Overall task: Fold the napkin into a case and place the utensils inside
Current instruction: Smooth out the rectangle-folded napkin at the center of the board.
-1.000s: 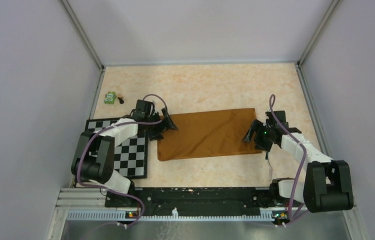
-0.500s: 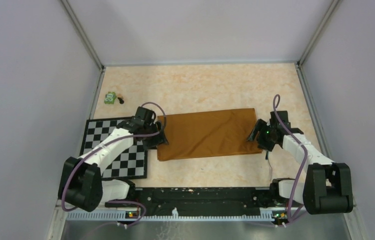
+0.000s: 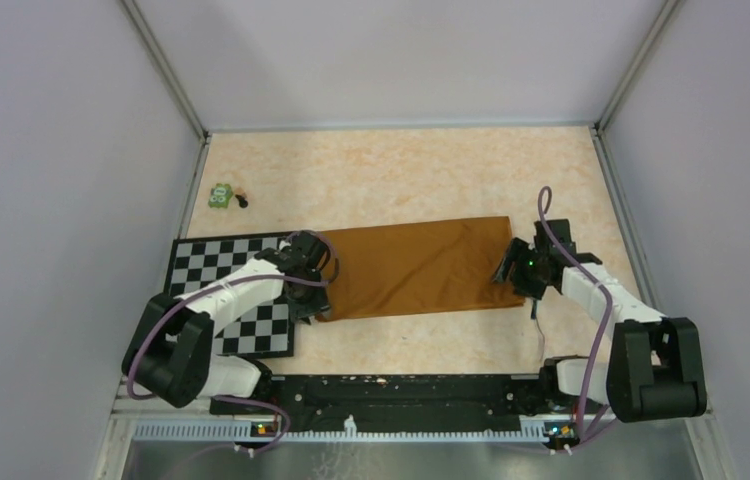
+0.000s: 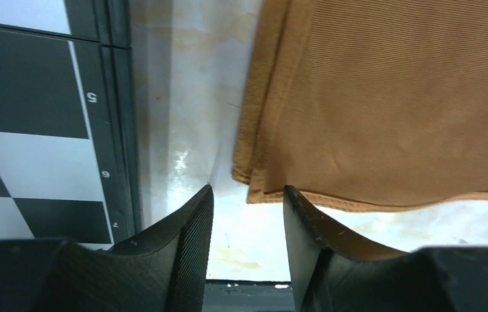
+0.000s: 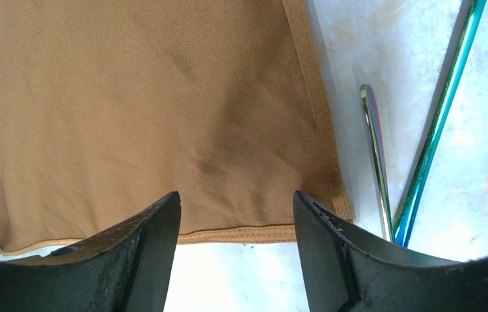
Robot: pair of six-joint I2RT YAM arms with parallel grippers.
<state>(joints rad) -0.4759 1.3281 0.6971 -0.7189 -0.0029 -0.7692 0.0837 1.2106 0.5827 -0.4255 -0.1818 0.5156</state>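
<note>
The rust-orange napkin point(image 3: 416, 268) lies flat as a folded rectangle in the middle of the table. My left gripper point(image 3: 309, 303) is at its near-left corner, open. In the left wrist view the layered napkin corner point(image 4: 257, 185) lies just ahead of the gap between the fingers point(image 4: 186, 244), with only bare table between them. My right gripper point(image 3: 514, 280) stands open over the near-right corner, its jaws straddling the napkin's hem point(image 5: 241, 233). Two iridescent utensils point(image 5: 377, 156) point(image 5: 440, 117) lie on the table just right of that corner.
The black-and-white checkered mat point(image 3: 213, 272) lies left of the napkin, its edge point(image 4: 114, 130) close to the left fingers. A small green toy point(image 3: 219, 196) sits at the far left. Walls enclose the table on three sides.
The left gripper has travelled from the napkin's far-left corner toward me to the near-left corner, and its jaws have narrowed. The right gripper has barely moved and has closed slightly.
</note>
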